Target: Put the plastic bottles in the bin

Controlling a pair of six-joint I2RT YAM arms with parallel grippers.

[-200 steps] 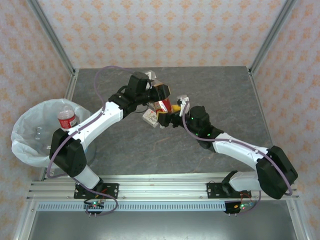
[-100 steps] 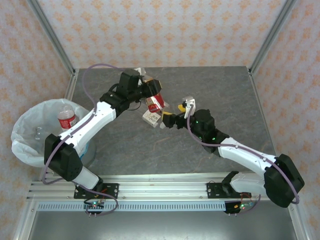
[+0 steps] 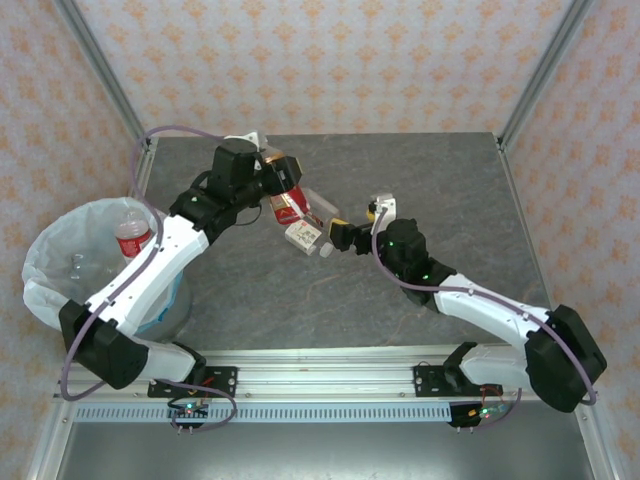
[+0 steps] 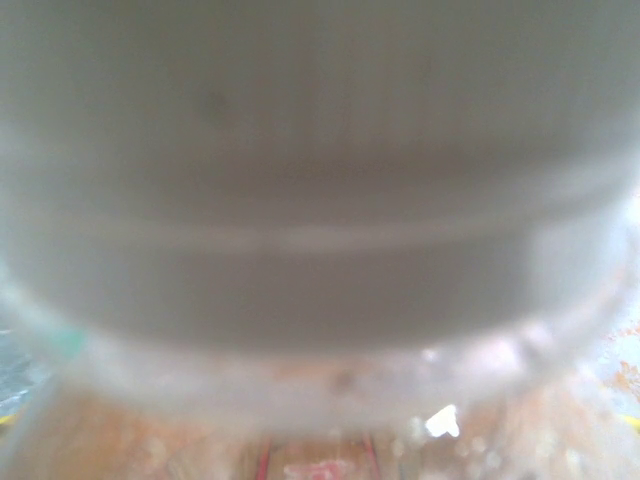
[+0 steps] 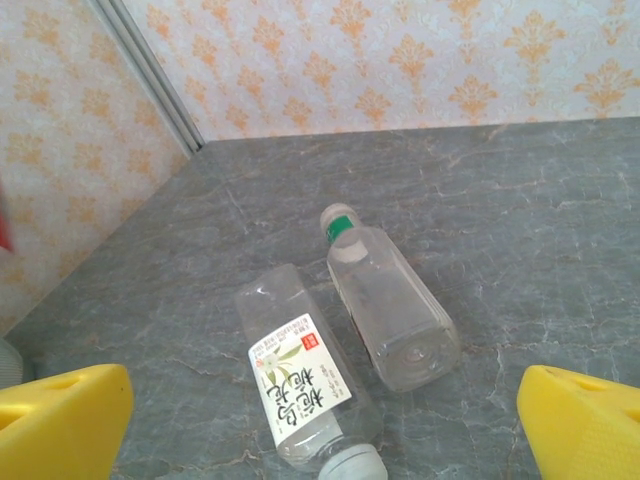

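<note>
Left gripper (image 3: 283, 188) clamps a red-labelled bottle (image 3: 292, 208) right of the bin (image 3: 40, 300); right gripper (image 3: 352, 222), farther right, gapes wide and empty.

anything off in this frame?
Nothing spilled or damaged. One oddity: the left wrist view is badly blurred, likely because the red-labelled bottle in the left pincer sits right at the lens. On the table, the white-labelled bottle and green-capped bottle lie on their sides, intact.
</note>
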